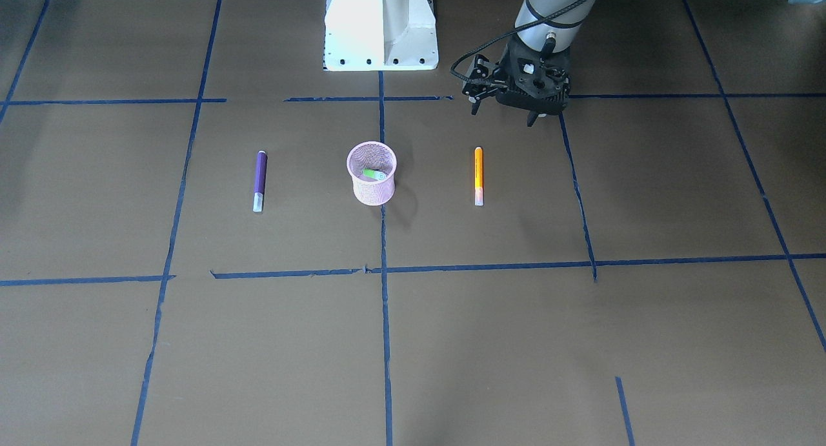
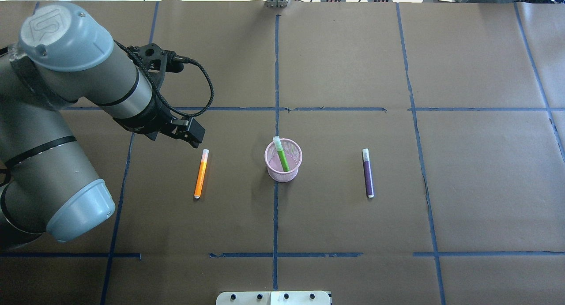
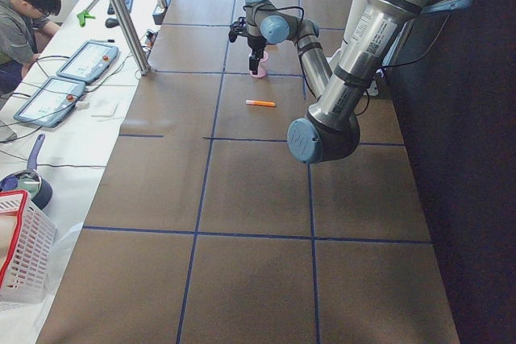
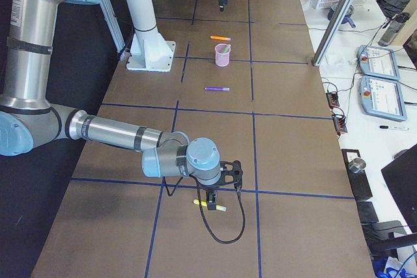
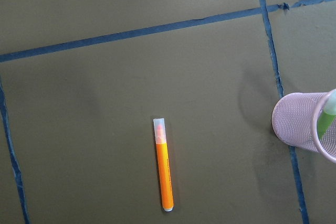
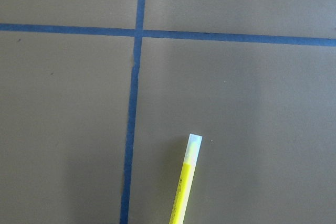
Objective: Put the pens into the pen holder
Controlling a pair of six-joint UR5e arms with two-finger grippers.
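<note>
The pink mesh pen holder [image 2: 283, 174] stands upright at the table's middle, with a green pen [image 2: 281, 157] leaning inside it. An orange pen [image 2: 201, 175] lies flat to its left and a purple pen [image 2: 368, 172] to its right. My left gripper [image 2: 193, 135] hovers just beyond the orange pen's capped end, near the pen [image 1: 478, 175]; it looks open and holds nothing. The left wrist view shows the orange pen [image 5: 165, 171] below and the holder [image 5: 299, 127] at the right edge. My right gripper [image 4: 210, 198] hangs over a yellow pen [image 6: 185, 182] far from the holder; it is open and holds nothing.
The brown table is crossed by blue tape lines [image 2: 276, 208]. The robot's white base [image 1: 381, 26] stands behind the holder. In the left side view an operator [image 3: 24, 14], control tablets [image 3: 60, 90] and a red-rimmed white basket [image 3: 20, 255] are off the table's far edge.
</note>
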